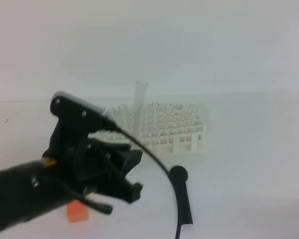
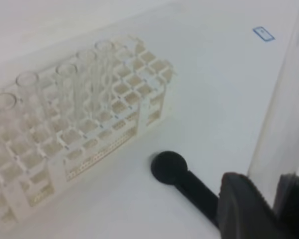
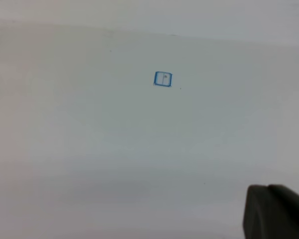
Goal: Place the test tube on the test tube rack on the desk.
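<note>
Left hand (image 2: 269,201), lower right of the wrist view, grips the clear glass test tube (image 2: 281,114) upright so it can drop mouth-up into the white lattice rack (image 1: 164,130) on the white table (image 1: 239,174). Right hand: state cannot be told.

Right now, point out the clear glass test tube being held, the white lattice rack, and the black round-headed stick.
clear glass test tube (image 1: 141,107), exterior high view, upper shaft.
white lattice rack (image 2: 124,107), left wrist view, top grid.
black round-headed stick (image 2: 169,168), left wrist view, round head.
</note>
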Controlling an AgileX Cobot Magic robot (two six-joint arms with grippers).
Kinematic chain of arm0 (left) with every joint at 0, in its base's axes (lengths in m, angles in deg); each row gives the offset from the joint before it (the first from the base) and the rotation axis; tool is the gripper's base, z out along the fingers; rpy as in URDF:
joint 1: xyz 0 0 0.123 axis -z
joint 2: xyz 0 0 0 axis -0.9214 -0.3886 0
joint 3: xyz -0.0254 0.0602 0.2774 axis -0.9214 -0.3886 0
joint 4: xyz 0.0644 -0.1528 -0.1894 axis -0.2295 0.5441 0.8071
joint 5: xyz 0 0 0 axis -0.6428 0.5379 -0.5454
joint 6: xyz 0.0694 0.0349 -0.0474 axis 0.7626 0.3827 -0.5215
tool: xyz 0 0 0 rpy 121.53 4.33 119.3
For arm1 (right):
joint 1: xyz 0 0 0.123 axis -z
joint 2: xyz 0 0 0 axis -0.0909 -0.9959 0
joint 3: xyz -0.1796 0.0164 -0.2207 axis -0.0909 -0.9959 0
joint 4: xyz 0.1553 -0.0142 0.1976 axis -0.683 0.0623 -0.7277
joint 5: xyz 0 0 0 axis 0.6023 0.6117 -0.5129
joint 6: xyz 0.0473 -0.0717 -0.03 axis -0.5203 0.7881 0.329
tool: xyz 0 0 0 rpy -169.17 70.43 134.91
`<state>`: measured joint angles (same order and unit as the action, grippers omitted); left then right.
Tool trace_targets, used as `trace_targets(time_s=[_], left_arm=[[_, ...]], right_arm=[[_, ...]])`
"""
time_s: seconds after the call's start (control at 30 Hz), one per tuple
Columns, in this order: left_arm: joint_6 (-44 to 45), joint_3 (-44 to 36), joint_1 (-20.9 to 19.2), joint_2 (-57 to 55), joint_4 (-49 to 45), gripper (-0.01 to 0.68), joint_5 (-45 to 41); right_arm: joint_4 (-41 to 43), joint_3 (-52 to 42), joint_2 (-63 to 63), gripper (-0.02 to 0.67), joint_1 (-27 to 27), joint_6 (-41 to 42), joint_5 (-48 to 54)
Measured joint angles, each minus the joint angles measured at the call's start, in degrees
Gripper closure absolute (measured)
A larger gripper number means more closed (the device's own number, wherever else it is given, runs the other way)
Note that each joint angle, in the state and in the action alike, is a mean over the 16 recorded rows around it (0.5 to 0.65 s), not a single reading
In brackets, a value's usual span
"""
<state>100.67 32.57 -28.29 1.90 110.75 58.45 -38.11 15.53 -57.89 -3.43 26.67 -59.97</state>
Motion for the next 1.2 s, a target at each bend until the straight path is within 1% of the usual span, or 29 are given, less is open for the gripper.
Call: trace_targets(time_s=[0.13, 0.27, 0.53, 0.67, 0.8, 0.9, 1.0, 1.2], left_arm=[[12.2, -6.8, 0.0, 5.5, 13.6, 0.611, 3.5], [21.6, -10.9, 0.0, 10.3, 24.8, 0.611, 3.6], [39.4, -14.7, 0.0, 15.6, 42.4, 0.562, -4.1], [48.7, -16.1, 0.0, 16.6, 48.3, 0.562, -9.0], [56.8, -17.2, 0.0, 17.0, 52.1, 0.562, -13.3], [60.2, -17.8, 0.0, 17.0, 53.2, 0.569, -15.1], [61.2, -18.1, 0.0, 16.9, 54.4, 0.59, -15.7], [59.3, -18.3, 0.0, 17.0, 56.9, 0.632, -14.6]], right_arm=[[0.0, 0.0, 0.0, 0.65, 0.0, 0.0, 0.0], [0.0, 0.0, 0.0, 0.65, 0.0, 0.0, 0.0], [0.0, 0.0, 0.0, 0.65, 0.0, 0.0, 0.0], [0.0, 0.0, 0.0, 0.65, 0.0, 0.0, 0.0], [-0.4, 0.0, 0.0, 0.65, 0.0, -0.3, -0.3], [-2.3, -0.1, 0.0, 0.65, 0.0, -1.3, -1.6], [-5.2, -0.1, 0.0, 0.65, 0.0, -2.4, -4.0], [-11.5, -0.3, 0.0, 0.65, 0.0, -4.9, -12.2]])
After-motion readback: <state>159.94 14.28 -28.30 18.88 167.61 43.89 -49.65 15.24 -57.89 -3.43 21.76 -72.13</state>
